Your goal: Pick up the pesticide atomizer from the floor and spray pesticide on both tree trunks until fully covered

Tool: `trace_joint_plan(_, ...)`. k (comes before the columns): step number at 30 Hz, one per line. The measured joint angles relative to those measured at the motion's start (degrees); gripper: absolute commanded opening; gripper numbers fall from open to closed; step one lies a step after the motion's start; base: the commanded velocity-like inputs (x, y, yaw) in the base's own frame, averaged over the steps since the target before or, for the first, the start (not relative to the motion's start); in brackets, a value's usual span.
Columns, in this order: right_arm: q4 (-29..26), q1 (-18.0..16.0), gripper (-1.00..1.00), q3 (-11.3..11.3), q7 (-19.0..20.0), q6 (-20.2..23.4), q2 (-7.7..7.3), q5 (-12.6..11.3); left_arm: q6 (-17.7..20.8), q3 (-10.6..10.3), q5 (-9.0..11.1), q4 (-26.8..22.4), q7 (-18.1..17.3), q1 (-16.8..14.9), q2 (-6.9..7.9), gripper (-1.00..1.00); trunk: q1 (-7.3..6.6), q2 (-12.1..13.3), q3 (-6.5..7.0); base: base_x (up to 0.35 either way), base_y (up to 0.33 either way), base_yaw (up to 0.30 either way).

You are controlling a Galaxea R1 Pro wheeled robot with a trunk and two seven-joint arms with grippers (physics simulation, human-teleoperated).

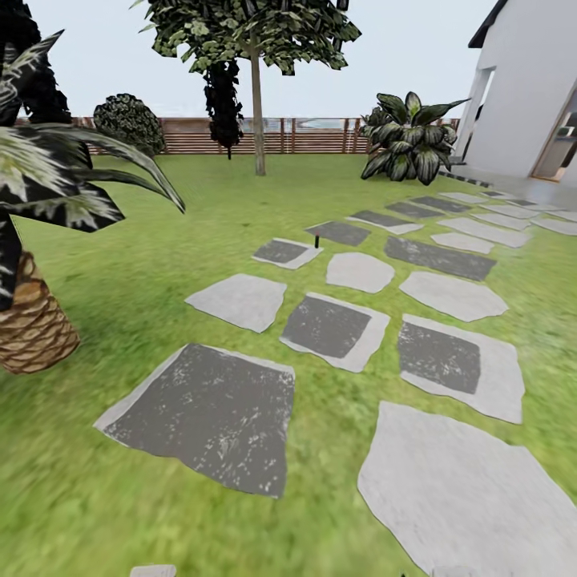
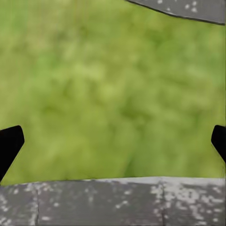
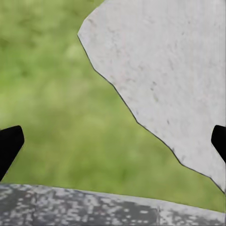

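- Left gripper (image 2: 113, 141): fingers spread wide, holding nothing, hanging over lawn (image 1: 144, 256), likely because the robot is travelling.
- Right gripper (image 3: 113, 141): likewise spread and empty, over a pale paving stone (image 3: 165, 80).
- Trees (image 1: 256, 32): several, a leafy one standing far ahead near the fence (image 1: 192, 135); trunk (image 1: 257, 112) bare.
- Small dark object (image 1: 317, 240): one, sitting among the stones, possibly the atomizer; too small to tell.
- Palm (image 1: 32, 320): one.
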Motion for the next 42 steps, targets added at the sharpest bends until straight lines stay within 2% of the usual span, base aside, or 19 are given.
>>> trace_joint_plan(25, 0.0, 0.0, 1.00, 0.0, -0.1, 0.0, 0.00, 0.0, 0.0, 0.0, 0.0, -0.1, 0.0, 0.0, 0.00, 1.00, 0.00, 0.0, 0.01, 0.342, 0.000, 0.000)
trace_joint_plan(42, 0.0, 0.0, 1.00, 0.0, -0.1, 0.0, 0.00, 0.0, 0.0, 0.0, 0.0, -0.1, 0.0, 0.0, 0.00, 1.00, 0.00, 0.0, 1.35, 0.342, 0.000, 0.000)
